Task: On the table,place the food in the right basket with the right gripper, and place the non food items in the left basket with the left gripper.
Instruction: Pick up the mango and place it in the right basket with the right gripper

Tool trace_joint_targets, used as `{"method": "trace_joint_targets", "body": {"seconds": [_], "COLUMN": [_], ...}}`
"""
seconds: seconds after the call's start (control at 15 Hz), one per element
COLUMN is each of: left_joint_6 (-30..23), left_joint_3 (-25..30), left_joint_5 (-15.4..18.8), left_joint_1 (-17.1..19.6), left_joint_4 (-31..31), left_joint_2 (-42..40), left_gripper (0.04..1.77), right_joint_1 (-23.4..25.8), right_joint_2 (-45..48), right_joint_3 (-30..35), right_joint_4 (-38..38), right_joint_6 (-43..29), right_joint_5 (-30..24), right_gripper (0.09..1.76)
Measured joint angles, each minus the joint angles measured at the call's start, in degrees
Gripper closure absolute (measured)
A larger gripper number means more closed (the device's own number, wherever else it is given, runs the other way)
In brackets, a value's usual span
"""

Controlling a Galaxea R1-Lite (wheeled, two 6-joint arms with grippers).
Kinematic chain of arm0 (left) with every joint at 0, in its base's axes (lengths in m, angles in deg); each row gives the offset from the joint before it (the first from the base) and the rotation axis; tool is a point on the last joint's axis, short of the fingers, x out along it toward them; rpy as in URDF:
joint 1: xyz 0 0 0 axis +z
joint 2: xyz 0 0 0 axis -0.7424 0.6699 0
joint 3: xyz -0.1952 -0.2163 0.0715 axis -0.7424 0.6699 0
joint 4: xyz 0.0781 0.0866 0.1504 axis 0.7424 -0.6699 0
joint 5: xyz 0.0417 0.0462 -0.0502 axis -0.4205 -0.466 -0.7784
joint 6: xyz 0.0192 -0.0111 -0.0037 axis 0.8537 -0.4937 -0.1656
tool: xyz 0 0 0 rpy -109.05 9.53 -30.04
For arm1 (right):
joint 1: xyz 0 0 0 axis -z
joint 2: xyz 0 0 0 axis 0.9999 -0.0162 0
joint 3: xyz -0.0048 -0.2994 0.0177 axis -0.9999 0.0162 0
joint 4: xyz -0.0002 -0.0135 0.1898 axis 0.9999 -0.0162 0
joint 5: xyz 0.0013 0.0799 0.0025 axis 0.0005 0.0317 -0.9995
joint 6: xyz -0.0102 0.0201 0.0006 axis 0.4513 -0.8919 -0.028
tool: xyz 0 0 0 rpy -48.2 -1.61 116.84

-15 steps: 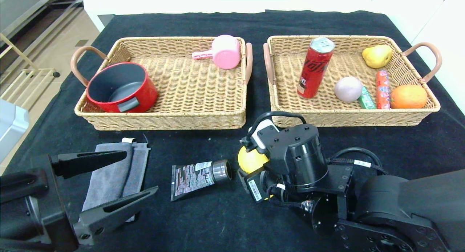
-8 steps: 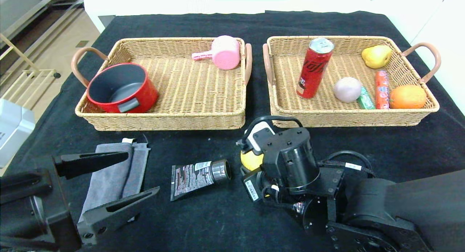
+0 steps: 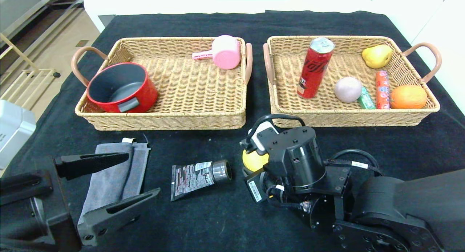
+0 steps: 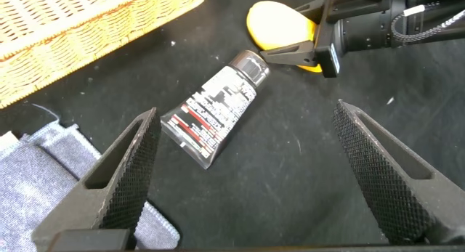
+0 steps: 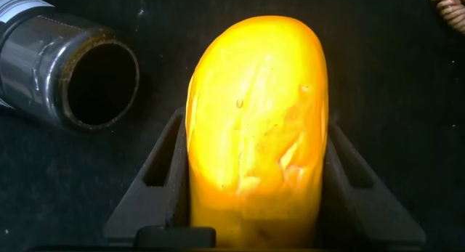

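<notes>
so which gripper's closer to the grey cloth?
Left. The left gripper hovers open right over the grey cloth; the right gripper is off beyond the tube, clamped on the yellow fruit.

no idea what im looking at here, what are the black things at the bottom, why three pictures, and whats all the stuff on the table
The black shapes are a robot's two arms, each ending in a two-fingered gripper. The wide picture comes from a camera on its head, looking down at a black table. The other two come from cameras on its wrists, so they show close-ups between the fingers.

The right gripper is shut on a yellow fruit, with a finger pressed against each side. The left gripper is open, holding nothing, near a grey cloth and a dark tube lying on the table.

Behind them sit two wicker baskets. The left basket holds a red pot and a pink scoop. The right basket holds a red can, more fruit and wrapped snacks.
</notes>
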Motion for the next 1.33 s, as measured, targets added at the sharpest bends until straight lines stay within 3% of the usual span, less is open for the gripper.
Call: {"method": "trace_joint_targets", "body": {"seconds": [0.87,1.33], "left_joint_6": [0.11,0.46], "left_joint_3": [0.17,0.34], "left_joint_5": [-0.02,-0.02], "left_joint_1": [0.0,-0.01], "left_joint_4": [-0.02,-0.1], "left_joint_2": [0.68,1.21], "left_gripper": [0.09,0.09], "right_joint_1": [-0.89,3.22], "right_joint_2": [7.91,16.94], "right_joint_3": [1.68,5.42], "right_joint_4": [-0.77,-5.12], "right_joint_6": [-0.06,-0.04], "right_joint_5": [0.01,-0.02], "right_gripper": [0.85,0.85]}}
